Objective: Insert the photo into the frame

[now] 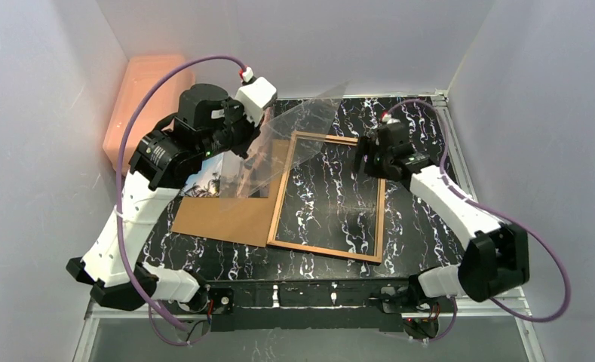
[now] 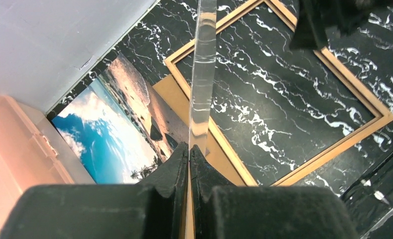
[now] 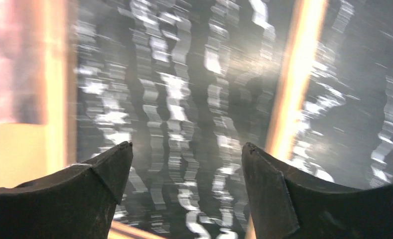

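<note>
The frame (image 1: 324,253) lies flat on the black marble table with its wood-brown rear edges up. Its clear pane (image 1: 298,139) is lifted out and tilted above the frame's far left corner. My left gripper (image 1: 255,142) is shut on the pane's edge; in the left wrist view the fingertips (image 2: 190,149) pinch the pane (image 2: 203,74) edge-on. The photo (image 1: 207,179), a beach print, lies left of the frame, partly under my left arm, and also shows in the left wrist view (image 2: 109,134). My right gripper (image 1: 369,162) hangs open over the frame's right side, holding nothing (image 3: 188,145).
A plain brown backing board (image 1: 226,215) lies partly under the photo, touching the frame's left edge. A pale orange bin (image 1: 139,98) stands at the back left against the wall. White walls close in on three sides. The right wrist view is motion-blurred.
</note>
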Controlling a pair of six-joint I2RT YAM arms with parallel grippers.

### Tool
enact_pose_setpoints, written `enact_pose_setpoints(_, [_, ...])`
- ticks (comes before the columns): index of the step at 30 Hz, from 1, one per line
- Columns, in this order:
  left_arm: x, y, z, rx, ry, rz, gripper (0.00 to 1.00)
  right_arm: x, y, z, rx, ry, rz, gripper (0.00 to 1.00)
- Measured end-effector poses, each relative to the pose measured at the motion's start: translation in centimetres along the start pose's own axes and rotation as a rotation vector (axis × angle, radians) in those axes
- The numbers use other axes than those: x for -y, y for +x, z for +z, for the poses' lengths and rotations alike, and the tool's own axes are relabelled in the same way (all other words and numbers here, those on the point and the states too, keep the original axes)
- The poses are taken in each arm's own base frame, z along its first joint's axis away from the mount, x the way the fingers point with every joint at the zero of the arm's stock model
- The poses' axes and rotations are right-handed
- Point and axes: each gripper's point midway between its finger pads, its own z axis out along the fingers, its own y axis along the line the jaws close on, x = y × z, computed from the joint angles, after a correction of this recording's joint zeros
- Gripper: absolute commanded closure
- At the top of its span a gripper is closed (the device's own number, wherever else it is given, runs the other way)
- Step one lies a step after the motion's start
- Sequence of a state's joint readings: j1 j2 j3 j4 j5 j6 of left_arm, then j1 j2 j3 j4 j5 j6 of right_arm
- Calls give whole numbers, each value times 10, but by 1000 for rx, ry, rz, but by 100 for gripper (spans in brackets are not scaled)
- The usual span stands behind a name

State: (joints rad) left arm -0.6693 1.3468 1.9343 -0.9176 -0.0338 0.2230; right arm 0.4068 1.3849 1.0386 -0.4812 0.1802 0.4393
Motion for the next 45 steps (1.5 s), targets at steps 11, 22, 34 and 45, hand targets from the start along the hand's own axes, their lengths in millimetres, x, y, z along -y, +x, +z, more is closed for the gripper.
enact_pose_setpoints(11, [-3,23,20,-14,-11,174,100,-156,-126,-149,260,-689,393,10])
enact_pose_setpoints(22, [-15,-5,34,70,-58,334,100,-232,-143,-164,184,-847,482,12])
enact_pose_setpoints(34, [1,3,15,237,-24,649,100,-244,-157,-167,225,-854,518,21])
enact_pose_setpoints(45, [21,38,24,303,23,994,100,-220,-101,-166,88,-835,236,9])
